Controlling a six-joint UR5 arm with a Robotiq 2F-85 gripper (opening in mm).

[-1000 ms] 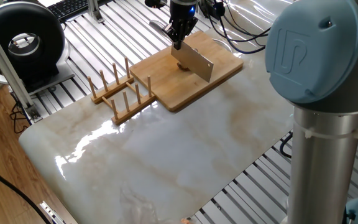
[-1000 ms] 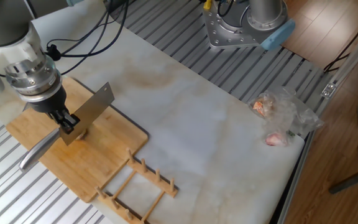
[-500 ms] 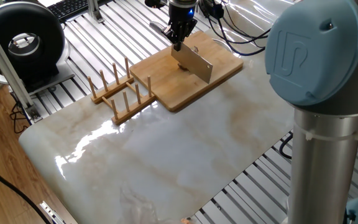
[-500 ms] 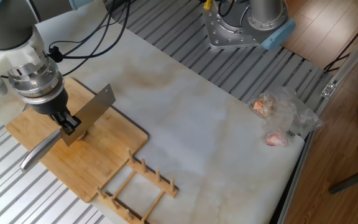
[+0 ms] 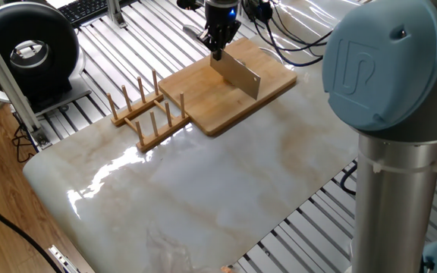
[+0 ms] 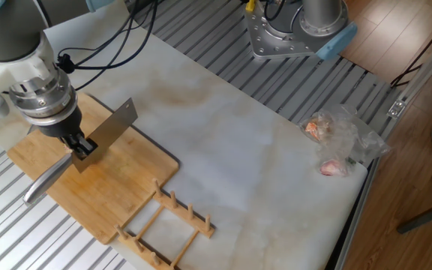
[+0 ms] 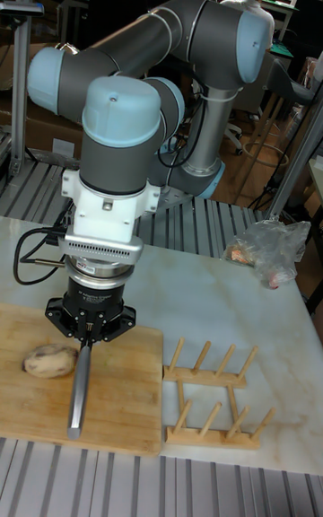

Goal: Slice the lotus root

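The UR5 arm [image 7: 135,122] reaches over the counter [image 5: 203,189], a pale marbled slab that carries every item within the arm's reach. The bamboo board [image 6: 126,187] lies flat at one end of the counter, giving a cutting surface that spares both slab and blade. Just beside it stands a wooden rack [image 5: 146,114] of upright pegs, apart from the work. A crumpled plastic bag [image 6: 343,139] lies well away near the opposite corner.

The end effector [image 7: 88,330] is pinched on a cleaver [image 6: 107,135] where blade meets handle. The blade stands on edge over the board, the handle [image 7: 79,391] projecting level toward the board's margin; this grip keeps the cutting edge pointing down for a vertical chop.

The lotus root [image 7: 50,361] rests on the board just beside the blade, on the side away from the rack. In both oblique fixed views the blade hides it. Whether the edge touches it cannot be told.
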